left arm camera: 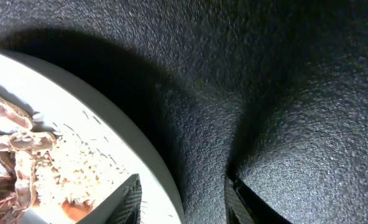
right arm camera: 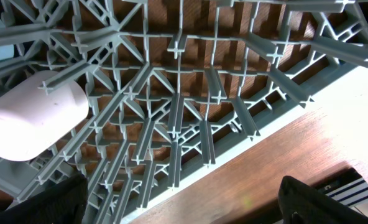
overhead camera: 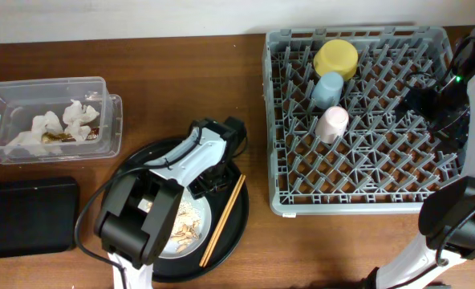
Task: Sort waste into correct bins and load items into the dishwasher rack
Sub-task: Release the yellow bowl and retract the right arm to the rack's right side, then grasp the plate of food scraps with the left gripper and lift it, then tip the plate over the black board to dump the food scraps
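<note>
Two jaws of the left gripper (left arm camera: 183, 202) stood apart astride the rim of the pale grey plate (left arm camera: 53, 93), one tip over it and one over the black tray (left arm camera: 265, 74), gripping nothing; we judged a pinch of the edge was intended. Crumbly scraps (left arm camera: 16, 155) lay on the plate, low centre in the overhead frame, with the chopsticks (overhead camera: 223, 218) just beside. The right gripper (right arm camera: 184, 208) hung wide and empty over the rack (right arm camera: 190, 93), near the pink cup (right arm camera: 28, 124).

The overhead view is lit evenly and brightly, with soft shadows. In the left wrist view a broad dark shadow is cast across the round black tray (left arm camera: 283, 74) beside the bright pale grey plate (left arm camera: 97, 130). In the right wrist view the small pink cup (right arm camera: 28, 124) is washed out.
</note>
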You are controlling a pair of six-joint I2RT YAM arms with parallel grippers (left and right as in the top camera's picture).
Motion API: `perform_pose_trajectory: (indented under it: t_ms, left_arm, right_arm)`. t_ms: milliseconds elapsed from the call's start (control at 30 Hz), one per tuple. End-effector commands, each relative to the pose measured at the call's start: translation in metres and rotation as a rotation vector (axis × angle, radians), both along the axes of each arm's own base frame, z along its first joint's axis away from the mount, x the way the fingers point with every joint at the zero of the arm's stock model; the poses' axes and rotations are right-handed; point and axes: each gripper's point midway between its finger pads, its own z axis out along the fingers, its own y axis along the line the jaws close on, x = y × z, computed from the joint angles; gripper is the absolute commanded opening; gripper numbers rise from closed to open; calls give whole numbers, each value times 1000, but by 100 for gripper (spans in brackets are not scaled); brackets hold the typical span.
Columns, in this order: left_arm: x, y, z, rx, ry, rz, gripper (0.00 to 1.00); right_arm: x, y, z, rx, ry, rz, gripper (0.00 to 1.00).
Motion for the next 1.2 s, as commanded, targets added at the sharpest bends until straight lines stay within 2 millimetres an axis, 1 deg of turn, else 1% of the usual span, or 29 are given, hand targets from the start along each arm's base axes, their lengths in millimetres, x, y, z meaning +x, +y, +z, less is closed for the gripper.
perform_pose_trajectory:
  t_ms: [0, 100, 167, 267, 333, 367, 400, 433, 467, 500, 533, 567, 633, 667, 700, 767, 867, 900, 933, 967, 1000, 1033, 1100, 1133, 1167]
  left_arm:
    - [-15, 5, -11, 24, 44, 20, 29]
    - [-16, 5, -11, 23, 45, 20, 11]
    - [-21, 8, -9, 38, 67, 19, 1]
    - [-24, 15, -3, 72, 87, 14, 1]
    - [-20, 16, 14, 84, 114, -27, 1]
    - [-16, 19, 26, 78, 134, -51, 1]
    - [-13, 23, 33, 75, 145, -55, 1]
    - [-5, 41, 51, 117, 153, -34, 1]
    - [1, 54, 61, 140, 155, -16, 1]
    - [7, 62, 67, 123, 160, -22, 1]
    - [19, 73, 72, 94, 154, -31, 1]
    - [26, 83, 76, 79, 147, -15, 1]
    - [43, 112, 89, 44, 123, 38, 1]
    - [56, 138, 102, 22, 81, 105, 1]
    - [63, 150, 108, -2, 59, 131, 1]
    - [80, 182, 117, -110, -4, 164, 1]
    - [84, 235, 116, -132, -74, 302, 1]
    - [85, 246, 115, -169, -96, 326, 1]
    - [91, 254, 114, -268, -143, 336, 1]
    - [92, 266, 114, -311, -176, 379, 1]
    - [91, 281, 115, -348, -210, 430, 1]
    - [91, 289, 117, -433, -249, 449, 1]
    - [96, 297, 125, -566, -333, 474, 1]
    - [93, 317, 129, -615, -394, 535, 1]
    - [90, 331, 133, -645, -437, 576, 1]
  right_arm:
    - [-3, -1, 9, -18, -23, -11, 98]
    - [-3, -1, 9, -18, -24, -11, 98]
    - [-3, -1, 9, -18, -24, -11, 98]
    - [-3, -1, 9, -18, -24, -11, 98]
    - [-3, -1, 9, -18, -24, -11, 99]
    - [-3, -1, 9, -18, -24, -11, 98]
    - [-3, -1, 9, -18, -24, -11, 98]
    - [-3, -1, 9, -18, -24, -11, 98]
    - [-3, -1, 9, -18, -24, -11, 98]
    - [-3, -1, 9, -18, -24, -11, 98]
    - [-3, -1, 9, -18, -24, -11, 98]
    - [-3, -1, 9, -18, -24, -11, 98]
    - [-3, -1, 9, -18, -24, -11, 98]
    - [-3, -1, 9, -18, -24, -11, 98]
    - [-3, -1, 9, -18, -24, -11, 98]
    - [-3, -1, 9, -18, -24, -11, 98]
    - [-3, -1, 9, -18, -24, -11, 98]
    - [-3, -1, 9, -18, -24, -11, 98]
    - [-3, -1, 9, -18, -24, -11, 98]
    - [-3, -1, 9, -18, -24, -11, 98]
    - [-3, -1, 9, -18, -24, -11, 98]
    - [-3, -1, 9, -18, -23, -11, 98]
    - [-3, -1, 9, -18, -24, -11, 98]
    - [-3, -1, 9, -18, -24, -11, 98]
    - [-3, -1, 9, -18, -24, -11, 98]
